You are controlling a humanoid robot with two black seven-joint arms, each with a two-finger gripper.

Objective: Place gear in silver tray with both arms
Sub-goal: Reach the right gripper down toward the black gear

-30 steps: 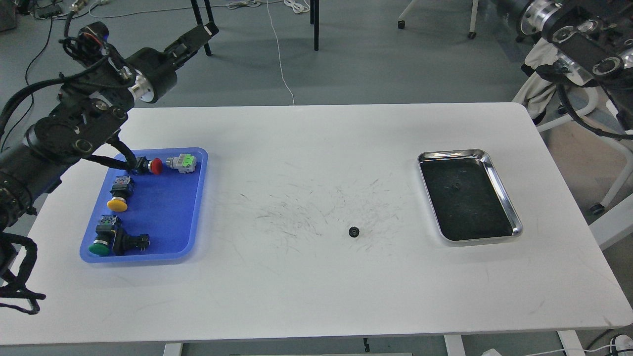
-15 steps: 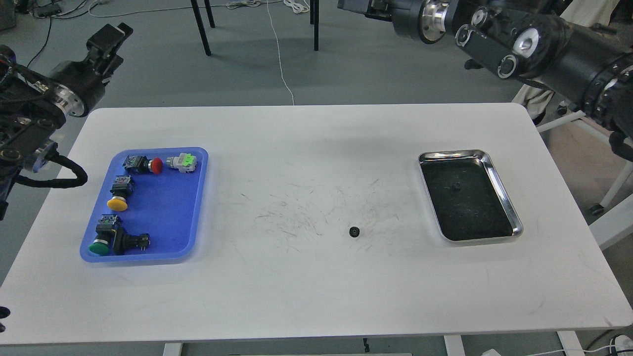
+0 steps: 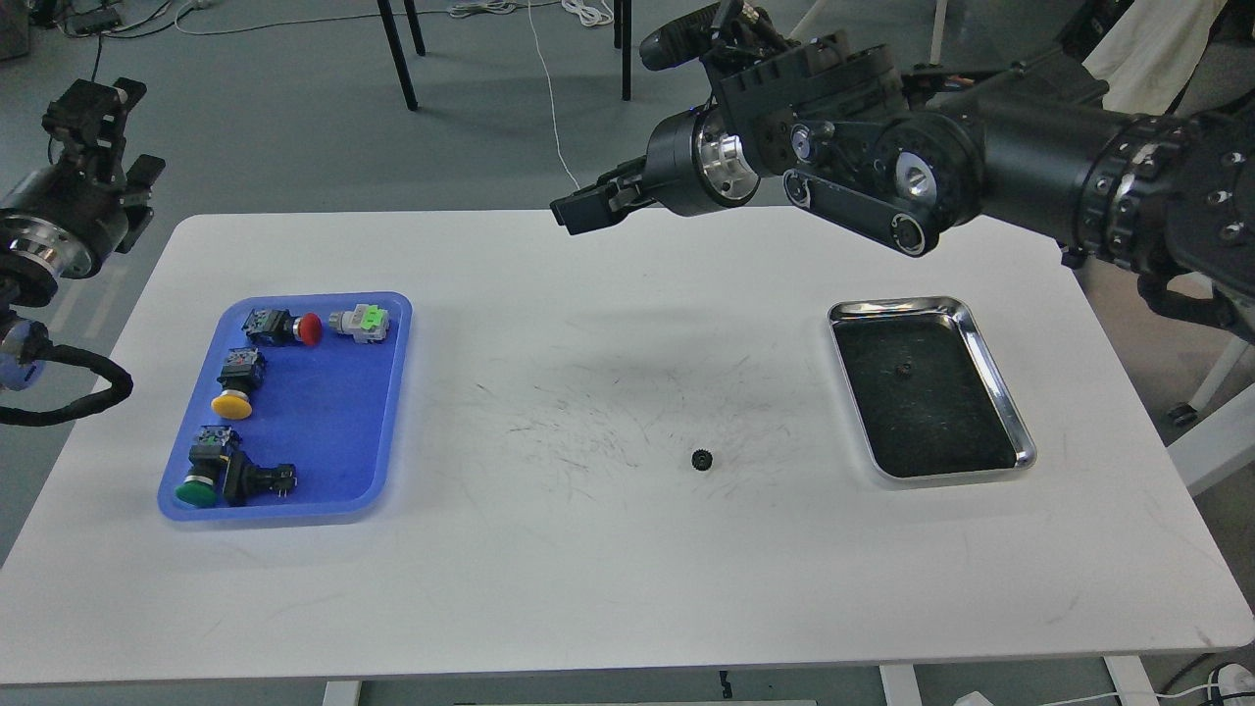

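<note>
Step in hand: approach, nothing grasped yet. Gear (image 3: pixel 701 459) sits alone on the white table (image 3: pixel 608 588), among the scuff marks just below table centre. Silver tray (image 3: pixel 980 338) is at about 3 o'clock from the gear, well apart; it already holds one small dark part (image 3: pixel 904 370) near its middle.

Right gripper (image 3: pixel 580 209) hangs above the table's far edge, at roughly 11 o'clock from the gear and well clear of it. Fingers point left and read as one dark wedge, so can't tell whether they're apart or together. It holds nothing and touches nothing.

Left gripper (image 3: pixel 90 106) is off the table at the far left, pointing up, beyond the blue tray (image 3: pixel 387 392) of push-button switches. Its opening isn't readable either; nothing in it.

Next move, my read: right arm has to swing toward 5 o'clock, drop over the gear with fingers spread. Gear is small and flat, so pinch alignment will be tight.
</note>
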